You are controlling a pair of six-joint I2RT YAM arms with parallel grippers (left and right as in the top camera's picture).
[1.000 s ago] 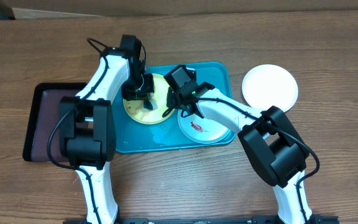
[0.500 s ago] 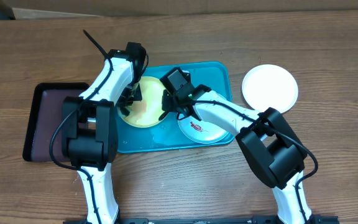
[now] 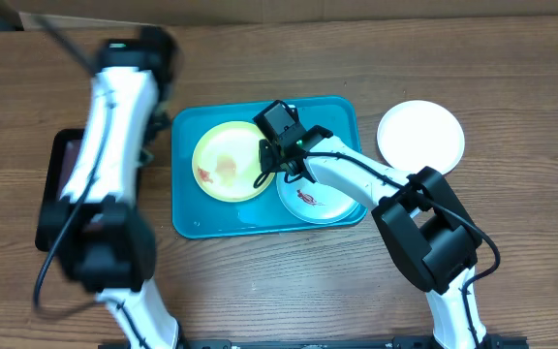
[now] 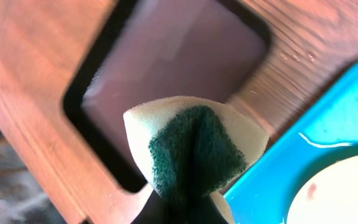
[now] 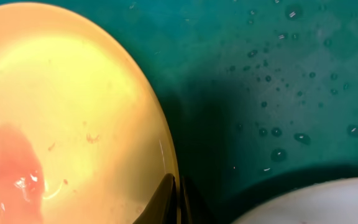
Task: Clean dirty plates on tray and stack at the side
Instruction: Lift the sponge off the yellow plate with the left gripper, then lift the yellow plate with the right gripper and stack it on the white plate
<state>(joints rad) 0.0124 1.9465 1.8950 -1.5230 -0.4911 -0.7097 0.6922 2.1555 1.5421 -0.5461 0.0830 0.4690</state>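
Wiping step: left tool (image 4: 182, 204) grips a yellow sponge with green scouring face (image 4: 194, 149) over the small black rectangular tray (image 4: 166, 56); right tool (image 5: 176, 198), closed, pinches the near rim of the yellow-green round plastic plate (image 3: 229, 163) on the turquoise plastic tray (image 3: 342, 111). Next, probably: sponge away to the black tray, right tool lifts the plate

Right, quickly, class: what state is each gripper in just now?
Left gripper: closed on the sponge.
Right gripper: closed, tips pinching the yellow-green plate rim.
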